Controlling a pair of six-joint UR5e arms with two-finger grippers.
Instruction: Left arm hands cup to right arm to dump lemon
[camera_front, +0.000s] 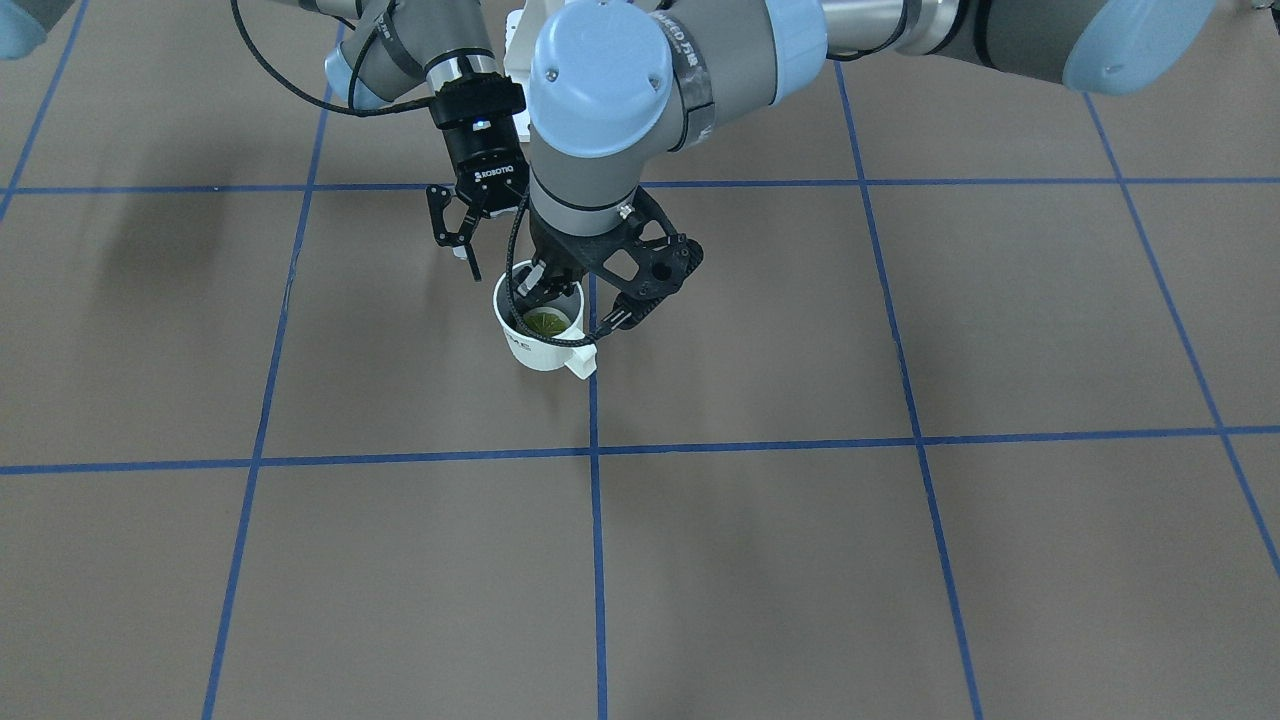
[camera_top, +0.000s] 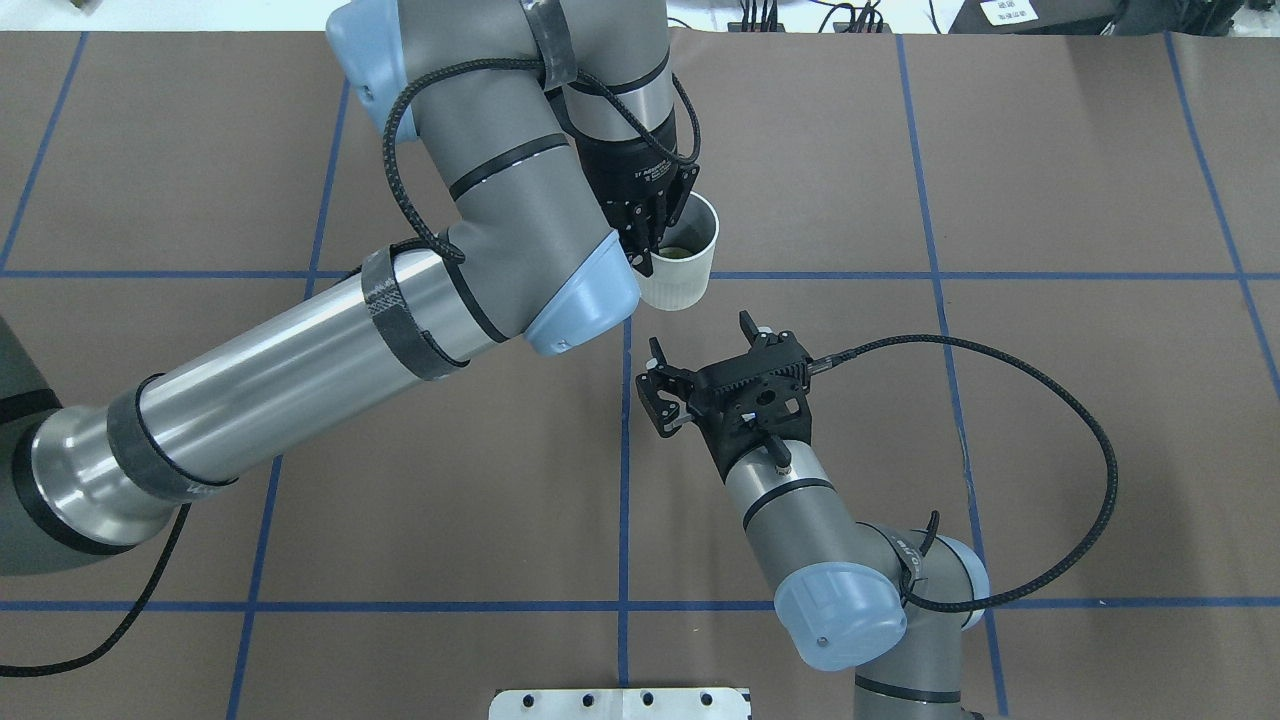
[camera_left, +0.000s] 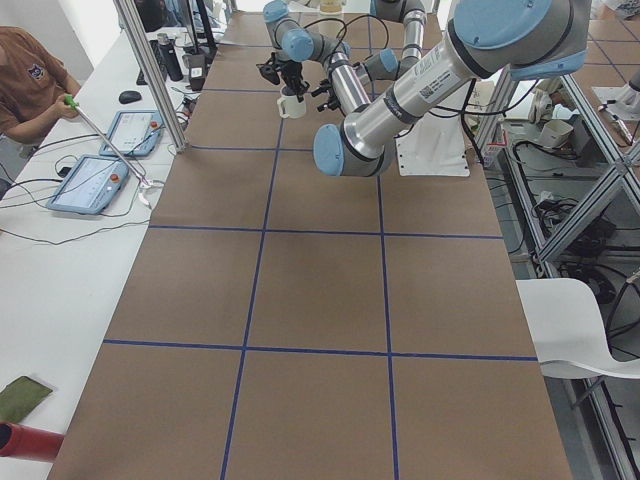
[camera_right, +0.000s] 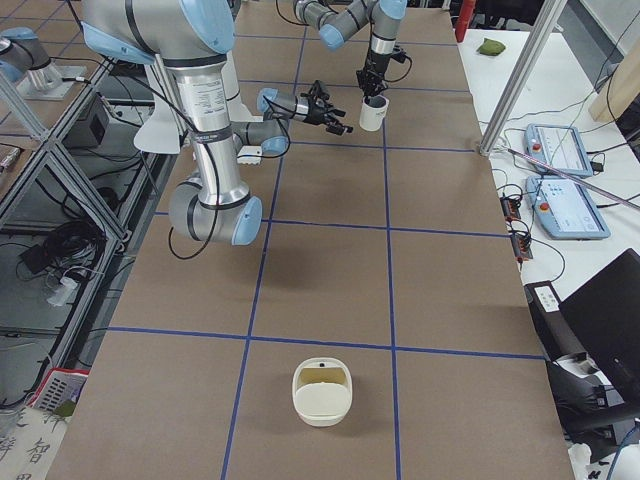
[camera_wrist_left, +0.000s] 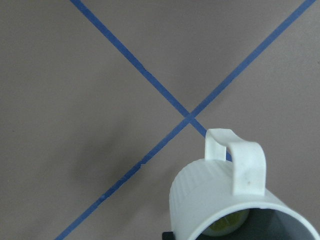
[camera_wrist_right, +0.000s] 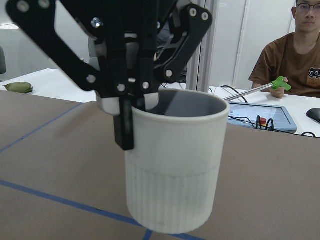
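The white cup (camera_top: 688, 262) is upright, its handle (camera_front: 583, 360) pointing away from the robot. The yellow-green lemon (camera_front: 546, 323) lies inside it. My left gripper (camera_top: 648, 240) is shut on the cup's rim, one finger inside and one outside, and holds it well above the table. In the left wrist view the cup (camera_wrist_left: 220, 200) and a bit of lemon (camera_wrist_left: 227, 223) show at the bottom. My right gripper (camera_top: 702, 352) is open and empty, a short way from the cup and facing it. The right wrist view shows the cup (camera_wrist_right: 172, 165) close ahead.
A white handled bowl (camera_right: 322, 390) stands on the table far toward the right end. A metal base plate (camera_top: 620, 703) lies at the robot's edge. An operator (camera_wrist_right: 295, 55) sits beyond the table with tablets (camera_right: 560, 150) on the side bench.
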